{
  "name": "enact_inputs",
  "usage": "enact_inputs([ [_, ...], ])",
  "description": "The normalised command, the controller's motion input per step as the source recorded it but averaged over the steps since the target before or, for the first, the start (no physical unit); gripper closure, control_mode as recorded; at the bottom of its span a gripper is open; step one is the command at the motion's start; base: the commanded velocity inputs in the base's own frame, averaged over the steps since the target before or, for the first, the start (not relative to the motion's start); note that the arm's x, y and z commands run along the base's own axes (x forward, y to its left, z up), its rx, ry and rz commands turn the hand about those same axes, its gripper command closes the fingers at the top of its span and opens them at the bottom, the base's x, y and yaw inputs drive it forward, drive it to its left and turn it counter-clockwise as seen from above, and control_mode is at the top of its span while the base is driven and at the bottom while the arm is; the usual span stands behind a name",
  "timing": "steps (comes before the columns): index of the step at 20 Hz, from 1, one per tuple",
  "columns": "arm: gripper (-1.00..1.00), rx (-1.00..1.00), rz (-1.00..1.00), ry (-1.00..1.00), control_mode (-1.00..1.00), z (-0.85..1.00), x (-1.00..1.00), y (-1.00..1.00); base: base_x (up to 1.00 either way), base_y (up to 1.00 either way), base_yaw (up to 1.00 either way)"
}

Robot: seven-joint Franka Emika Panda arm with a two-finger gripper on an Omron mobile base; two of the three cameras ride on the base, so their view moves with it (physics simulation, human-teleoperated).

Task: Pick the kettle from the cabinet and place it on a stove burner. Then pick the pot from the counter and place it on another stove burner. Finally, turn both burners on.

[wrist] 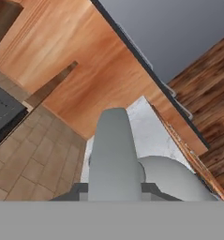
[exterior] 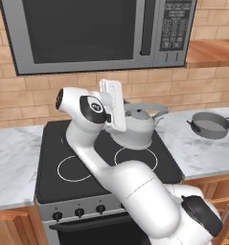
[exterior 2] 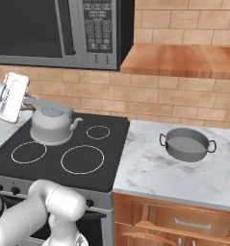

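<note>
The silver kettle (exterior: 135, 128) (exterior 2: 51, 126) is upright over the back left of the black cooktop (exterior: 51, 143) (exterior 2: 114, 158); whether its base touches the glass I cannot tell. My gripper (exterior: 124, 113) (exterior 2: 26, 102) is shut on its arched handle (wrist: 112, 150) from the left side. In the hand view the kettle's body (wrist: 176, 180) lies to the right of the handle. The wide grey pot (exterior: 212, 125) (exterior 2: 187, 144) stands on the marble counter (exterior: 202, 153) (exterior 2: 155, 173) to the right of the stove, apart from the gripper. The wooden cabinet shelf (exterior: 212, 52) (exterior 2: 184, 60) is above the pot.
A microwave (exterior: 87, 33) (exterior 2: 49, 29) hangs low over the stove, close above the hand. Stove knobs (exterior: 79, 212) run along the front panel. Two front burner rings (exterior 2: 83, 159) and a small back right ring (exterior 2: 98, 132) are bare. Brick wall behind.
</note>
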Motion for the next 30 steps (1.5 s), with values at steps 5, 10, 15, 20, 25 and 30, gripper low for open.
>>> enact_inputs([
  [5, 1.0, 0.0, 0.08, 0.0, -1.0, -0.21, 0.49, 0.23, 0.0, 0.0, 0.0],
  [10, 1.0, 0.0, 0.08, 0.0, -1.0, -0.21, 0.49, 0.26, 0.0, 0.0, 0.0],
  [15, 1.0, 0.0, 0.07, 0.0, -1.0, -0.22, 0.52, 0.27, 0.0, 0.0, 0.0],
  [20, 1.0, 0.0, 0.06, 0.0, -1.0, -0.23, 0.5, 0.28, 0.0, 0.0, 0.0],
  [25, 1.0, 0.0, 0.08, 0.02, -1.0, -0.28, 0.26, 0.31, 0.0, 0.0, 0.0],
  [30, 1.0, 0.0, 0.07, 0.02, -1.0, -0.25, 0.21, 0.32, 0.0, 0.0, 0.0],
])
